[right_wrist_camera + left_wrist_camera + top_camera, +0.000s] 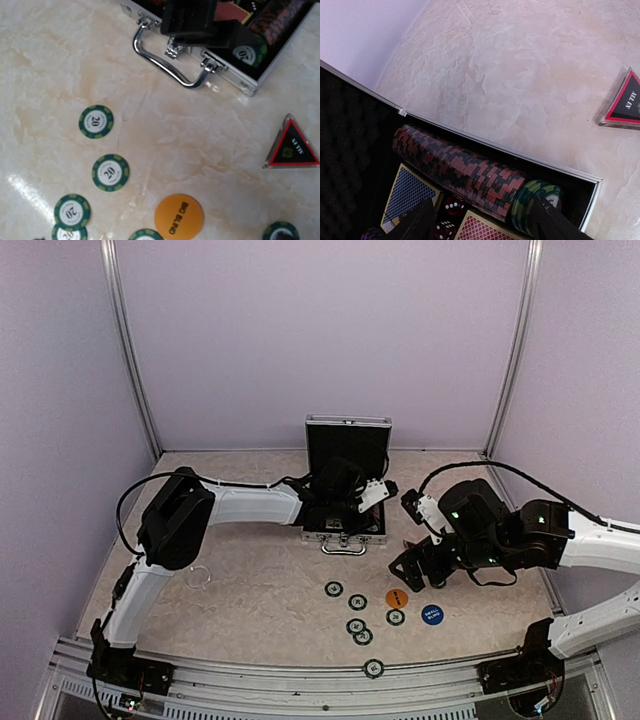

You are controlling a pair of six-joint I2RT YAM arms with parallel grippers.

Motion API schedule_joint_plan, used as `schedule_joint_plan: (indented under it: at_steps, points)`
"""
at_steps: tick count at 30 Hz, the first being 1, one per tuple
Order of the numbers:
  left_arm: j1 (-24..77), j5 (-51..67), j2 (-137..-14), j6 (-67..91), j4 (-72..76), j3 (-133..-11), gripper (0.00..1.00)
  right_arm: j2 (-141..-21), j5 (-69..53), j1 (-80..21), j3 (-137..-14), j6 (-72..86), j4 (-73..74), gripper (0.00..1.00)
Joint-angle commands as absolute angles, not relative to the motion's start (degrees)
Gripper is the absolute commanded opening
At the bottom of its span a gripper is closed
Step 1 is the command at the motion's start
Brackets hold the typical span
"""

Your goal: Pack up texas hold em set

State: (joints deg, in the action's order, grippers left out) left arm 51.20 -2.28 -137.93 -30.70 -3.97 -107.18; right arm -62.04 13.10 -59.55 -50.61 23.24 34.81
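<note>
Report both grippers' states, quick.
The left gripper: jaws open, holding nothing, low over the open aluminium briefcase.
The right gripper: jaws open, empty.

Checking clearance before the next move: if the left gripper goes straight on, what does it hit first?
Likely the row of red chips inside the case, just ahead of the left gripper; depth is unclear, so the dice below might come first.

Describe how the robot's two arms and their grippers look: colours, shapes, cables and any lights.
Both arms match: the left arm and right arm have smooth white links joined by bulky black joint housings. A thin black cable loops beside each. Small green lights glow on the right arm's housings. The left gripper and right gripper are black, with white pieces at the wrists.
</note>
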Motion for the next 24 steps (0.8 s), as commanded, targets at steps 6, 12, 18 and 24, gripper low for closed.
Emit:
schedule_joint_plan:
  at_steps: [6, 12, 18, 24]
  points:
    - [51.9, -7.5, -138.3, -29.0, 2.8, -106.2, 0.66, -62.6, 13.6, -59.2, -50.7, 23.3, 34.7, 1.00]
    - [52.3, -8.1, -132.2, -25.6, 4.7, -103.7, 0.72, -63.8, 13.3, -59.0, -51.0, 24.0, 35.5, 1.00]
    - [52.8, -10.6, -125.2, -19.0, 1.7, -99.7, 0.75, -65.4, 13.1, -58.3, -51.6, 25.0, 37.3, 1.00]
    - [53.9, -14.3, -114.9, -5.6, 1.0, -86.8, 0.80, -69.2, 14.3, -53.2, -55.6, 21.1, 38.9, 1.00]
